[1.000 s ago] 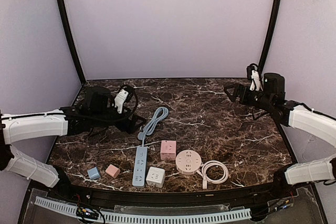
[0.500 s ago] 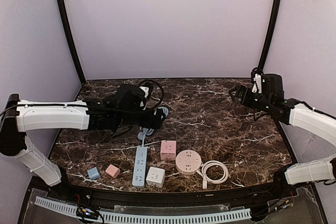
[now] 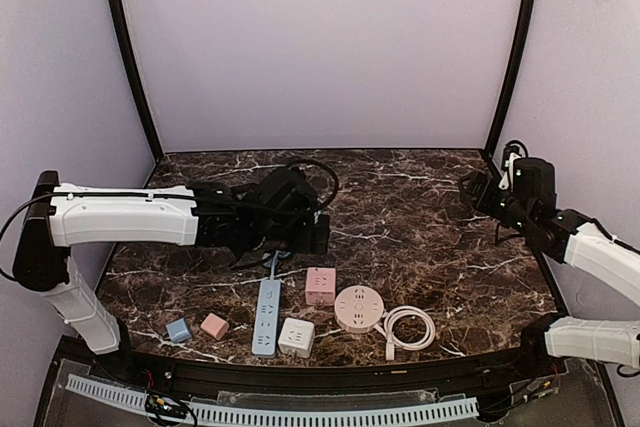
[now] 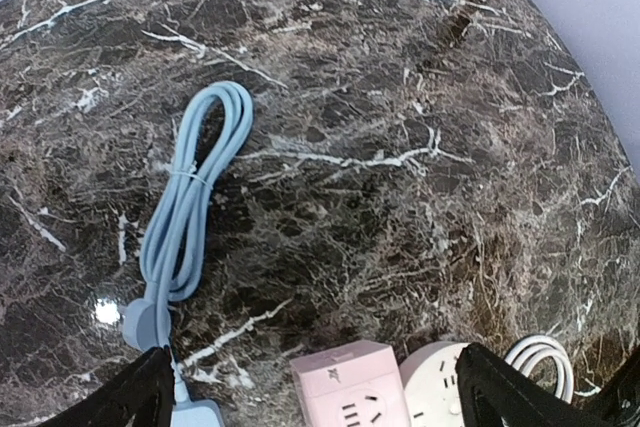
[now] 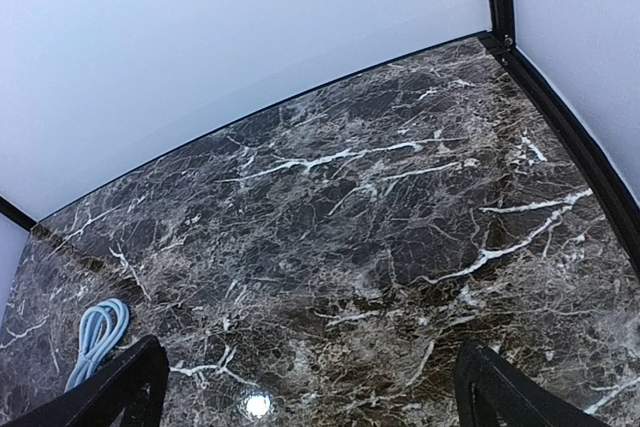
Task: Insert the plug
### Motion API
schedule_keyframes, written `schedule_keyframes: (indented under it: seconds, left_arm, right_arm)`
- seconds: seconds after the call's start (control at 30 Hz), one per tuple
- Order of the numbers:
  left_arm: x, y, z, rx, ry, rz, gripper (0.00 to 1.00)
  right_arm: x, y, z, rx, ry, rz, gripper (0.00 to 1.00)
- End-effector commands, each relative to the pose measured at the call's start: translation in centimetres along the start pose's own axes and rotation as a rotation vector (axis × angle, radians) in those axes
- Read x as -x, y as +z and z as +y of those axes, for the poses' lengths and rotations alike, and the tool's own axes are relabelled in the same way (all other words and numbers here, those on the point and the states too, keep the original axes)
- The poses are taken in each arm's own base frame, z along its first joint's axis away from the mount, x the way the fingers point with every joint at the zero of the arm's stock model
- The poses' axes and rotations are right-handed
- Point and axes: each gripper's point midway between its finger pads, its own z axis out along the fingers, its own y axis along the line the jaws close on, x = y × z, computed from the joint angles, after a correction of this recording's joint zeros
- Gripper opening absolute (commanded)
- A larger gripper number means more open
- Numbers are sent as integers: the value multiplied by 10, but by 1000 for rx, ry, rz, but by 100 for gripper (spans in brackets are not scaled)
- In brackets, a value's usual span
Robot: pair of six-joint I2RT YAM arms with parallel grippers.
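Top external: left gripper [image 3: 312,234] has swung in from the left to sit above the pale blue bundled cable [image 3: 272,265]; right gripper [image 3: 470,192] has backed off rightward. Both are spread wide, empty. Judgement: the left arm is lining up the pick.

Left wrist: pale blue plug [image 4: 143,321] lies on the dark marble table [image 4: 400,147] at the bundle's near-left end. The bundle's long axis runs diagonally up-right; prong direction unclear.

Right wrist: only the cable's far loop shows.

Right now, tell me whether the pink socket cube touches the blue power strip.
Apart: top view shows bare marble between the pink socket cube and the blue power strip.
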Motion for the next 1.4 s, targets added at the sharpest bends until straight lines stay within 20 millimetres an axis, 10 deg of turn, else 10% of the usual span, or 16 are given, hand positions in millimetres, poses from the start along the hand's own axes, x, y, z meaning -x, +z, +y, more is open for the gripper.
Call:
schedule_keyframes:
  seconds: [0.0, 0.5, 1.37]
  left_arm:
    - [-34, 2, -4, 18, -14, 176, 99]
    - [-107, 20, -22, 26, -26, 573, 99]
    - [-113, 54, -14, 110, 48, 533, 83]
  right_arm:
    - [7, -8, -9, -41, 15, -58, 99]
    - [0, -7, -5, 9, 28, -67, 99]
    - [-5, -5, 3, 74, 32, -68, 99]
